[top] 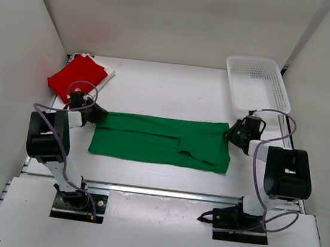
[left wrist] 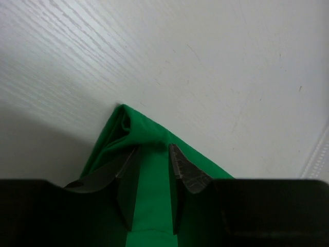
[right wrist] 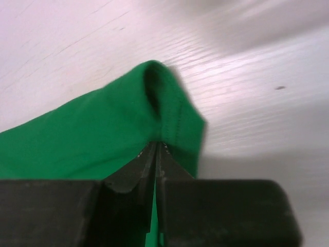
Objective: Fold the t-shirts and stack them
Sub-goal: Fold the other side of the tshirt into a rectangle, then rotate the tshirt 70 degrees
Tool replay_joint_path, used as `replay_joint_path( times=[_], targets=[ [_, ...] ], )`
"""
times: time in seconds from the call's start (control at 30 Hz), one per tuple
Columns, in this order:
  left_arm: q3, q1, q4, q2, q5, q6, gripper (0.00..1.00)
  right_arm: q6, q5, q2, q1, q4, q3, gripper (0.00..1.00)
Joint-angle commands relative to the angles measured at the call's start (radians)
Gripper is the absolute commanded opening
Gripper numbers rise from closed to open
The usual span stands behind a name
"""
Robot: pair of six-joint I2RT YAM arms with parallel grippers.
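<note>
Pinching the hem of the green t-shirt at its right end, the right gripper has its fingers pressed together on the cloth. The left gripper sits at the shirt's far left corner, jaws half spread with cloth between them; can't tell if it grips. Green t-shirt lies flat, folded lengthwise, mid-table between the arms. Red t-shirt lies on the white t-shirt, far left. Basket far right.

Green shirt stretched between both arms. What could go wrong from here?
The left gripper stands open around a corner of the green shirt; if the arms lift, that end may drop. The right gripper, shut, pinches only a small fold at the edge, which could slip out. The red shirt lies close to the left arm; a swing might disturb it.
</note>
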Motion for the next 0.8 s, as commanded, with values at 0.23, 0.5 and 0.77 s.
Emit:
replay_joint_path(
  times=[0.23,0.5,0.77],
  targets=[
    [-0.058,-0.039,0.0,-0.221,-0.027,-0.022,0.43,-0.002,0.046,-0.21,0.069,-0.024,0.011,0.3],
    [-0.276,-0.078,0.087,-0.291,-0.017,-0.063,0.38,0.012,0.004,-0.336,0.325,-0.019,-0.103,0.05],
    [-0.364,0.029,0.161,-0.268,0.088,-0.126,0.26,0.003,-0.041,-0.201,0.544,-0.01,-0.1,0.0]
  ],
)
